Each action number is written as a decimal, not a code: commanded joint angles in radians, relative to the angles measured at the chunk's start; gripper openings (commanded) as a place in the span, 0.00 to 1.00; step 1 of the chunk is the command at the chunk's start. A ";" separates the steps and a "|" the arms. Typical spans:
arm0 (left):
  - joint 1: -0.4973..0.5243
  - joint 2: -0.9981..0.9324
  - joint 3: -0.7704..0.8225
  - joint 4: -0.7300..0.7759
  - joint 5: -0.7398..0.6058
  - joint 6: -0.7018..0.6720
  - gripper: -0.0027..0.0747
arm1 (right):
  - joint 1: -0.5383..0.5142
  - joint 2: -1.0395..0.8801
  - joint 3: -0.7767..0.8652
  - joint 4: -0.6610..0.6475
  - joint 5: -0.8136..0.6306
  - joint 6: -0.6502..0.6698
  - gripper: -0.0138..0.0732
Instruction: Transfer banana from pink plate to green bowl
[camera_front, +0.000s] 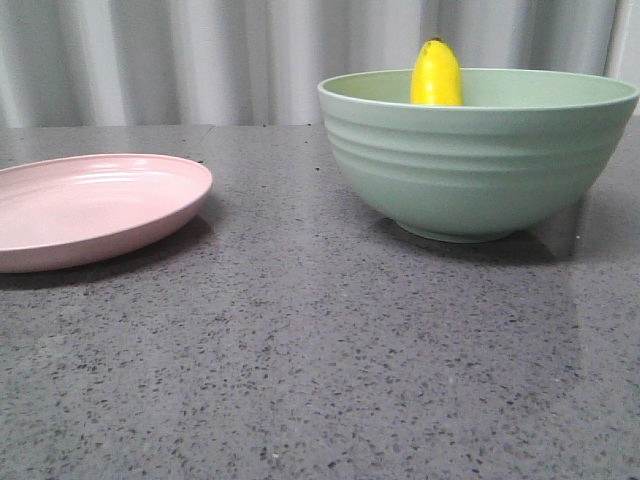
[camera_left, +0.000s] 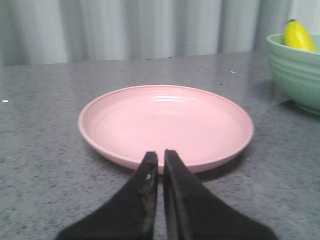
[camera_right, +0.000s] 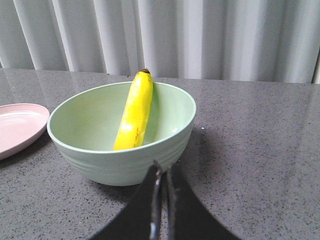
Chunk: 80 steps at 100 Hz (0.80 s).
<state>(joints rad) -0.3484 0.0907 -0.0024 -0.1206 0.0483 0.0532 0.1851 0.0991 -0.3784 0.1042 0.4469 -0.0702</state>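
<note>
Leaning inside the green bowl (camera_right: 121, 132), the banana (camera_right: 134, 112) stands nearly upright, its lower end on the bowl's floor and its dark tip poking above the far rim. The pink plate (camera_left: 165, 123) sits bare, well apart from the bowl on the grey speckled tabletop (camera_front: 300, 370), so the transfer looks finished.

The banana is smooth, bright yellow and glossy, with a gentle curve and a few tiny dark specks. It looks like moulded plastic, so it is probably light, stiff and somewhat slippery rather than soft or bruisable. If it needed picking up again, the best hold would likely be across its thick middle, where the curve is mildest and the sides are nearly parallel; the tapered ends would tend to slide out.

The bowl is deep, matte mint green, with horizontal ridges around its outside and a small foot. The plate is shallow, round and matte, with a low raised rim.

The left end effector (camera_left: 160, 159) hangs just in front of the plate, its dark fingers pressed together, holding nothing. The right end effector (camera_right: 162, 172) sits near the bowl, fingers likewise together and empty.
</note>
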 joint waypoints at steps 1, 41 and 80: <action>0.088 -0.030 -0.006 -0.024 -0.093 0.040 0.01 | -0.005 0.010 -0.025 -0.008 -0.078 -0.011 0.07; 0.336 -0.127 0.031 -0.013 0.205 0.021 0.01 | -0.005 0.010 -0.025 -0.008 -0.076 -0.011 0.07; 0.338 -0.127 0.029 -0.013 0.241 0.021 0.01 | -0.005 0.010 -0.025 -0.008 -0.076 -0.011 0.07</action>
<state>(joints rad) -0.0112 -0.0046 0.0000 -0.1269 0.3229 0.0843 0.1851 0.0991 -0.3784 0.1042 0.4491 -0.0702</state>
